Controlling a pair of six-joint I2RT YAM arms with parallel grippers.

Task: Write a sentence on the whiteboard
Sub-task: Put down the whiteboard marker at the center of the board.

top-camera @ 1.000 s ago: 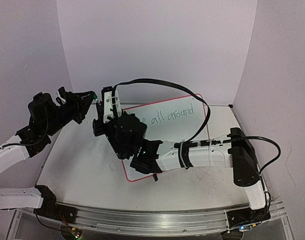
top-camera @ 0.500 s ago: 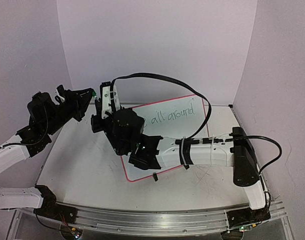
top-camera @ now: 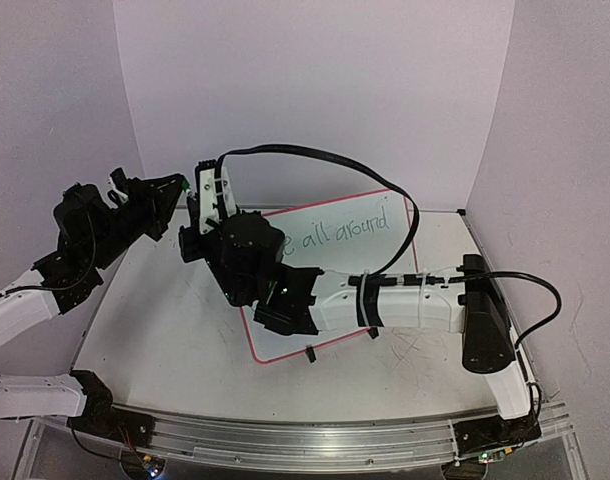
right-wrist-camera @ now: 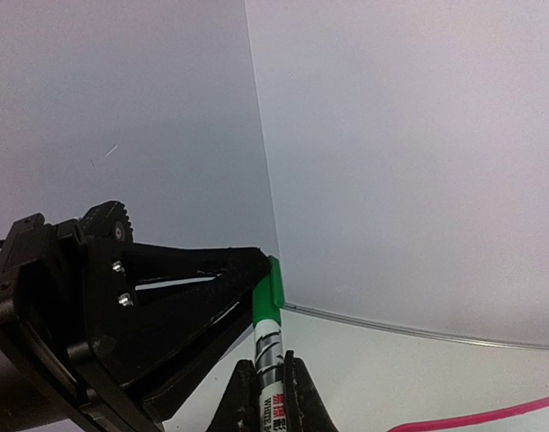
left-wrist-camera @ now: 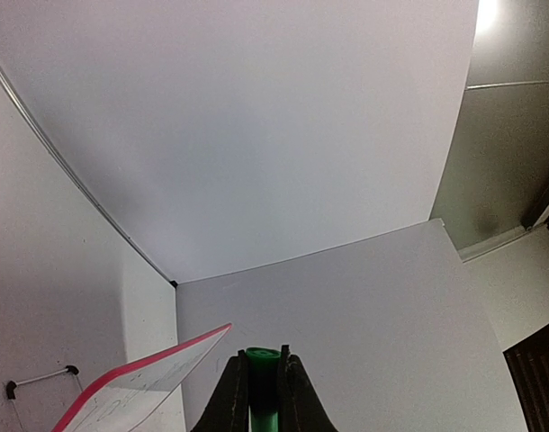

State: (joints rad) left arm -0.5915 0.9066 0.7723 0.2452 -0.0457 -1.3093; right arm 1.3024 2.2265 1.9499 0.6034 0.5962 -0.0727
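Observation:
The whiteboard (top-camera: 350, 262) lies tilted on the table, red-rimmed. On it the green sentence (top-camera: 345, 228) shows "all around"; its start is hidden by my right arm. My right gripper (top-camera: 199, 196) (right-wrist-camera: 270, 371) is shut on a green whiteboard marker (right-wrist-camera: 269, 346) and holds it raised at the far left. My left gripper (top-camera: 183, 187) (left-wrist-camera: 264, 362) is shut on the marker's green cap (left-wrist-camera: 264, 389) (right-wrist-camera: 268, 290). The cap sits on the marker's end, and the two grippers meet tip to tip. A board corner (left-wrist-camera: 144, 385) shows in the left wrist view.
White walls close in the table at the back and both sides. My right arm (top-camera: 385, 305) stretches across the board's near half, its black cable (top-camera: 315, 155) looping above. Grey scribbles (top-camera: 425, 345) mark the tabletop at the right. A black clip (top-camera: 311, 353) sits on the board's near edge.
My right gripper has barely moved with the marker, and was already meeting my left gripper. The left arm has barely moved.

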